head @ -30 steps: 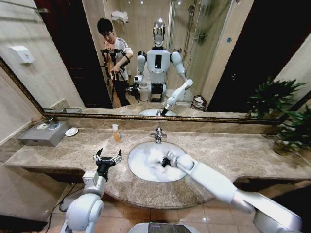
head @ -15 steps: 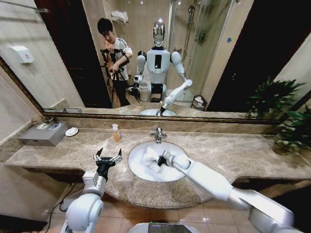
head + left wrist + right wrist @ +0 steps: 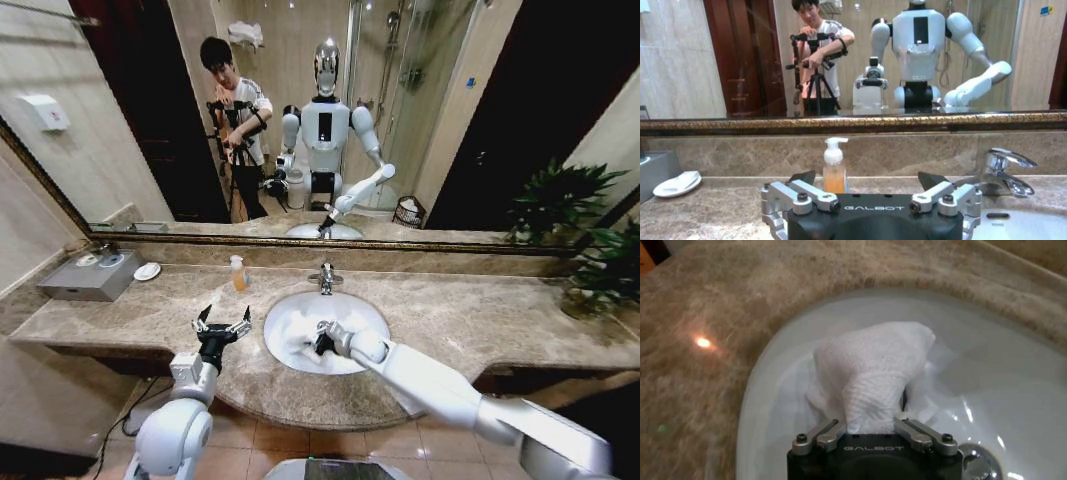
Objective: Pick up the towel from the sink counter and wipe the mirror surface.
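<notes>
Right gripper [image 3: 870,427] pinching the rumpled white cloth towel [image 3: 873,370] inside the white oval basin [image 3: 285,325].
My right wrist camera shows that clamp; overhead I only see the arm there, and the left gripper [image 3: 222,326] spread empty above the mottled beige marble sink counter [image 3: 480,315].

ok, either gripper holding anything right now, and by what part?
Right gripper pinches the towel by a bunched fold, over the basin. Left gripper open, empty.
</notes>
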### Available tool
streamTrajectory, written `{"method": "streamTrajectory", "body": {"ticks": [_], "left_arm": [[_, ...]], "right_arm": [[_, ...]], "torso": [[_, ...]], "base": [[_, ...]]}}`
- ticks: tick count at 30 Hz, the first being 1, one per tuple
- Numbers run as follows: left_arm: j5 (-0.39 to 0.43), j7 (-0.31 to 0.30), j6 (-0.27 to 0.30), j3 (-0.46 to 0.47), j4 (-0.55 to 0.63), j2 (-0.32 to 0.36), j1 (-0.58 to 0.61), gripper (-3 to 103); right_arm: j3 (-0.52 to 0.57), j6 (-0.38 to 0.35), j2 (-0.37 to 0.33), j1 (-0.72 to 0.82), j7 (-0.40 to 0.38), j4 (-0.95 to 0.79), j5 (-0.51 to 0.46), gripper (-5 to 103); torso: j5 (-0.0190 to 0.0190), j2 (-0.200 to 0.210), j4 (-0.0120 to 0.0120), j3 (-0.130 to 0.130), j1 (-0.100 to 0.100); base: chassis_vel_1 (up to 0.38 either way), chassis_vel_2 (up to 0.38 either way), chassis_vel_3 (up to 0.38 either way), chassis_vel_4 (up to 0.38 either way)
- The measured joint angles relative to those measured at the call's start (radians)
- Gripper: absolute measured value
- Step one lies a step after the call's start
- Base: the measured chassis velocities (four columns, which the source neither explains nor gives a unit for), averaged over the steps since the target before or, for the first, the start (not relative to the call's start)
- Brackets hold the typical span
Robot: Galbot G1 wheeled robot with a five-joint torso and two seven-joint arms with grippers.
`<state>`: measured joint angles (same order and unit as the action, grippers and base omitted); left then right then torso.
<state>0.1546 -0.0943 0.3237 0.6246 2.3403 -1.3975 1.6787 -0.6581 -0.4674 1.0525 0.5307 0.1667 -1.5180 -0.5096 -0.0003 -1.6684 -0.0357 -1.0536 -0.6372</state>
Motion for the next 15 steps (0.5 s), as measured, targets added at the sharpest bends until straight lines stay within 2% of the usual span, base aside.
{"method": "streamTrajectory", "body": {"ticks": [3,7,11,15], "left_arm": [[0.000,0.000,0.000,0.000,0.000,0.000,0.000,100],[0.000,0.000,0.000,0.000,0.000,0.000,0.000,100],[0.000,0.000,0.000,0.000,0.000,0.000,0.000,100],[0.000,0.000,0.000,0.000,0.000,0.000,0.000,100]], "right_arm": [[0.013,0.013,0.027,-0.014,-0.008,0.042,0.000,10],[0.076,0.059,0.094,-0.052,-0.008,0.184,0.030,10],[0.089,0.067,0.114,-0.057,0.008,0.214,0.051,10],[0.074,0.049,0.103,-0.025,0.017,0.168,0.056,10]], "torso": [[0.0001,0.000,-0.0003,0.000,0.000],[0.0000,0.000,-0.0003,0.000,0.000],[0.0001,0.000,-0.0003,0.000,0.000],[0.0002,0.000,-0.0001,0.000,0.000]], "base": [[0.000,0.000,0.000,0.000],[0.000,0.000,0.000,0.000],[0.000,0.000,0.000,0.000],[0.000,0.000,0.000,0.000]]}}
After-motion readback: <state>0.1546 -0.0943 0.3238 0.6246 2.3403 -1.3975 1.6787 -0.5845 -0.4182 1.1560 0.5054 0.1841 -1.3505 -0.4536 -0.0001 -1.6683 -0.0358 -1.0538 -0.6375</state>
